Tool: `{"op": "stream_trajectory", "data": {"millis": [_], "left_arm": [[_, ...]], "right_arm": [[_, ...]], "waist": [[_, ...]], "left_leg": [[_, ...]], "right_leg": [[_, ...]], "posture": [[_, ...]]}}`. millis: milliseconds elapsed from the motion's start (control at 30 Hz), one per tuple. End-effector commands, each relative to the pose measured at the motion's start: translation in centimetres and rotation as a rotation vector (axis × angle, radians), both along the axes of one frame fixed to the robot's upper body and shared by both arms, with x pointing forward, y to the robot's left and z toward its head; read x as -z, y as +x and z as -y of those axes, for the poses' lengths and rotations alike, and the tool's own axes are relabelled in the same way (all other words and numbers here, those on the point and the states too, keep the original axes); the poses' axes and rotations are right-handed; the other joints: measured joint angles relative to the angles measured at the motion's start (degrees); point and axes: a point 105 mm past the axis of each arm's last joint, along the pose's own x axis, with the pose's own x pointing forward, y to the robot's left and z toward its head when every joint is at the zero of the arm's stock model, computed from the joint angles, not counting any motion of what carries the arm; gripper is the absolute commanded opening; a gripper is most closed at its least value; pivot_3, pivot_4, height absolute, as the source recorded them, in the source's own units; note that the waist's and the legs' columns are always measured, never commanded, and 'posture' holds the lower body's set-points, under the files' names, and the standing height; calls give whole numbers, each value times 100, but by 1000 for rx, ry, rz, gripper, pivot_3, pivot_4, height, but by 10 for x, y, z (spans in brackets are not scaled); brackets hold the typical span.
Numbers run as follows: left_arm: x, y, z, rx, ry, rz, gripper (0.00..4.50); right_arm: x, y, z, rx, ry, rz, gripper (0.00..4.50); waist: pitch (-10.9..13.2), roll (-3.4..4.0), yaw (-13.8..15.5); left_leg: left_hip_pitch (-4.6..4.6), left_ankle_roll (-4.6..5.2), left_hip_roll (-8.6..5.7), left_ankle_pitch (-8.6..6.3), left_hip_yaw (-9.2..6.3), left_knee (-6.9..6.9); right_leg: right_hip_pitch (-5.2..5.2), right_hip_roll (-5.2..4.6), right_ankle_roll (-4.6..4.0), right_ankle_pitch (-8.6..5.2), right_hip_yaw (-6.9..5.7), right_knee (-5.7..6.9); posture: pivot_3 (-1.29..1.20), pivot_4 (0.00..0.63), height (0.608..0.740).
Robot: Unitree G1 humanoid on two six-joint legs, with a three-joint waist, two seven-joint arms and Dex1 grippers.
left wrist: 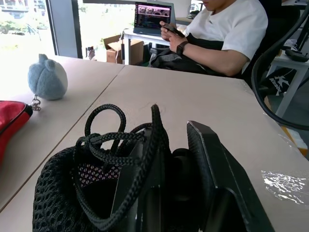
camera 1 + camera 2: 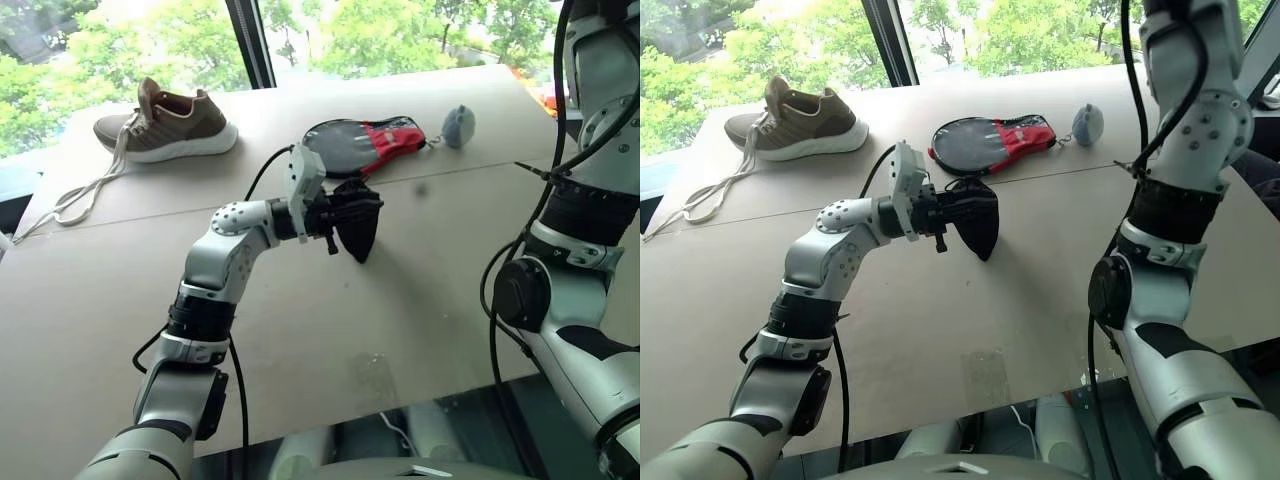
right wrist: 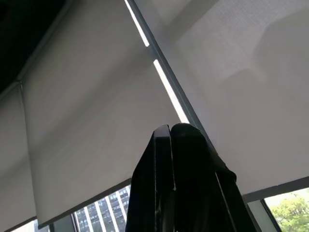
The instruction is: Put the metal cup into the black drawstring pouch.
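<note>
Holding item one, the black drawstring pouch, in my left claw — fingers clamped on one side of its open mouth, the bag hanging clear above the counter, point downward. In the left wrist view the cord loops bunch against one finger; I cannot see inside the bag.

Item two, my right claw — fingers pressed together, nothing between them, aimed up at a window blind.

Item three, the metal cup: I cannot say where it is. It may sit inside the hanging pouch, which looks somewhat filled, but that is a guess.

Other stock on the counter, all well apart from the pouch: a brown shoe with loose laces, a black-and-red paddle case, a grey fuzzy ball just beside it. A seated person is past the counter's right edge.

Status, as I judge it: cup likely loaded; confirming that, and perhaps setting the pouch down, remains.
</note>
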Motion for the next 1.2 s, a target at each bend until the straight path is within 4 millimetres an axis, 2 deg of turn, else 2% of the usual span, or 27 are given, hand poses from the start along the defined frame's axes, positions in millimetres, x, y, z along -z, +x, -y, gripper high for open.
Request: {"op": "stream_trajectory", "data": {"millis": [33,133,267,333,433,667,767,867,967,1033,1167,1200], "left_arm": [[-12,-1,0,7,-12,50,374],[-15,-1,-2,-3,-23,59,374],[-19,-2,-9,-17,-54,34,374],[-20,-3,-18,-43,-76,21,374],[-18,-8,-43,-121,-121,-21,374],[4,-20,-70,-234,-74,-55,374],[7,-20,-86,-334,-84,-56,374],[19,-30,-104,-388,-51,-92,374],[32,-41,-116,-410,-4,-128,1569],[39,-50,-125,-407,-4,-177,2537],[58,-49,-185,-662,70,-190,4466],[64,-57,-195,-669,95,-218,4466]], "right_arm": [[23,-3,-19,6,-196,-4,0],[49,4,-23,33,-309,-52,0],[64,6,-22,46,-346,-83,0],[69,8,-20,63,-360,-99,0],[75,8,-17,77,-376,-113,0],[98,11,-28,56,-424,-143,0],[104,11,-32,47,-443,-146,0],[110,11,-33,40,-450,-156,0],[118,10,-31,32,-462,-173,0],[126,10,-29,33,-486,-188,0],[160,6,-15,40,-584,-259,0],[170,6,-12,48,-621,-275,0]], "waist": [[0,0,1],[0,0,29],[0,0,32],[0,0,21],[0,0,-12],[0,0,27],[0,0,38],[0,0,26],[0,0,34],[0,0,46],[-1,-1,72],[-1,-1,71]], "left_leg": [[-1,0,0,0,2,4],[-4,0,-1,0,1,6],[-8,0,-1,0,-2,8],[-8,0,-1,0,-2,9],[-7,0,1,0,-1,9],[-7,0,0,0,-3,11],[-7,0,1,0,-3,10],[-7,0,1,0,-3,8],[-7,0,2,-1,-3,3],[-7,0,1,-1,-2,2],[-7,1,1,-1,-8,1],[-6,1,2,-1,-8,0]], "right_leg": [[-1,0,0,0,2,1],[-1,-1,0,0,1,0],[-1,-1,0,0,-1,-2],[-1,-1,0,0,-3,-2],[-4,1,0,0,0,-1],[-3,0,0,0,11,-2],[-3,0,0,0,13,-2],[-3,0,0,0,14,-3],[-3,1,0,0,15,-10],[-3,0,0,0,15,-10],[2,0,0,0,11,-17],[2,1,0,0,10,-18]], "posture": [[0,150,740],[0,150,740],[0,150,740],[0,150,740],[0,150,740],[0,150,740],[0,150,740],[0,150,740],[0,150,740],[0,150,740],[0,150,740],[0,150,740]]}}
